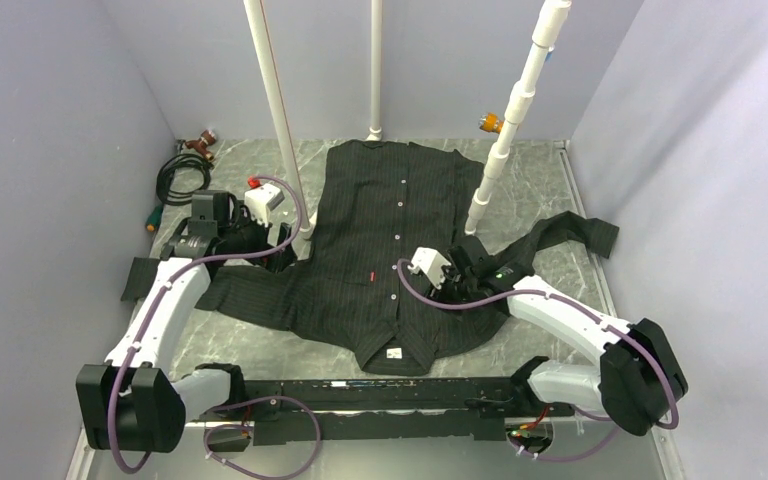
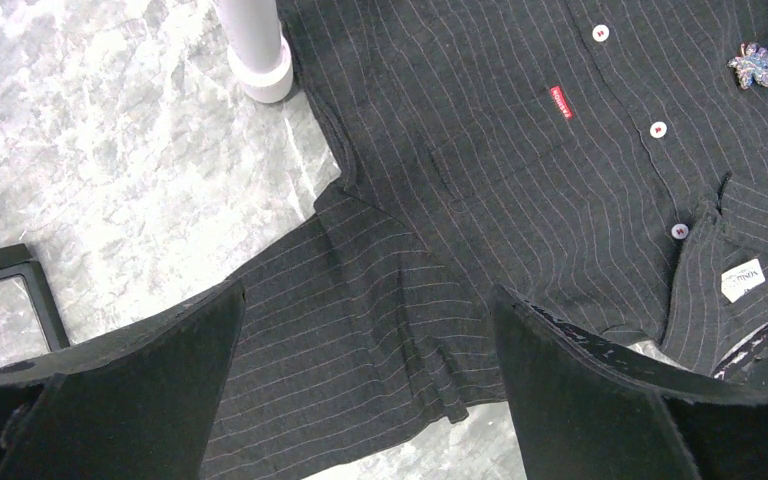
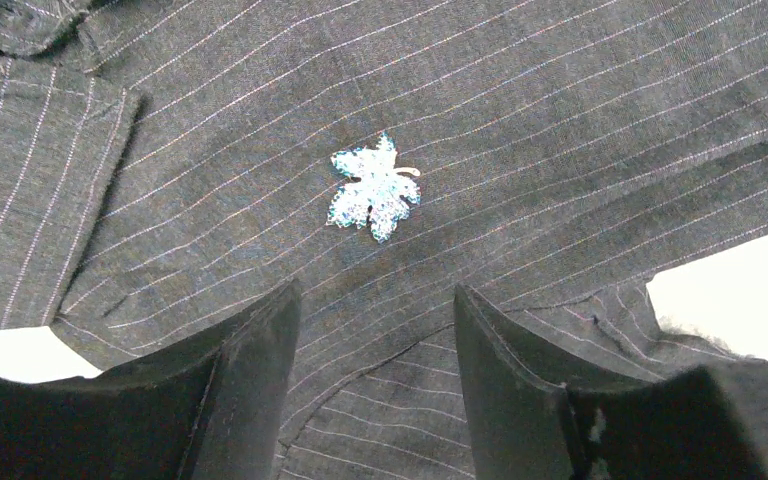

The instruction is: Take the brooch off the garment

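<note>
The garment (image 1: 380, 240), a black pinstriped shirt, lies spread flat on the table with its collar toward the arms. The brooch (image 3: 374, 188), a small pale blue-silver leaf-like pin, sits on the shirt's chest just ahead of my right gripper (image 3: 376, 290), which is closing and still empty above the cloth. The brooch also shows in the left wrist view (image 2: 755, 66), far right. In the top view it is hidden by the right gripper (image 1: 447, 285). My left gripper (image 2: 368, 290) is open and empty, hovering over the shirt's sleeve (image 2: 360, 330), left of the chest (image 1: 265, 248).
Three white poles stand on the table: one by the left shoulder (image 1: 278, 120), one at the back (image 1: 375, 70), one by the right sleeve (image 1: 510, 130). A coiled cable (image 1: 185, 175) lies back left. The shirt bears a red tag (image 2: 560, 102) and a white collar label (image 2: 743, 280).
</note>
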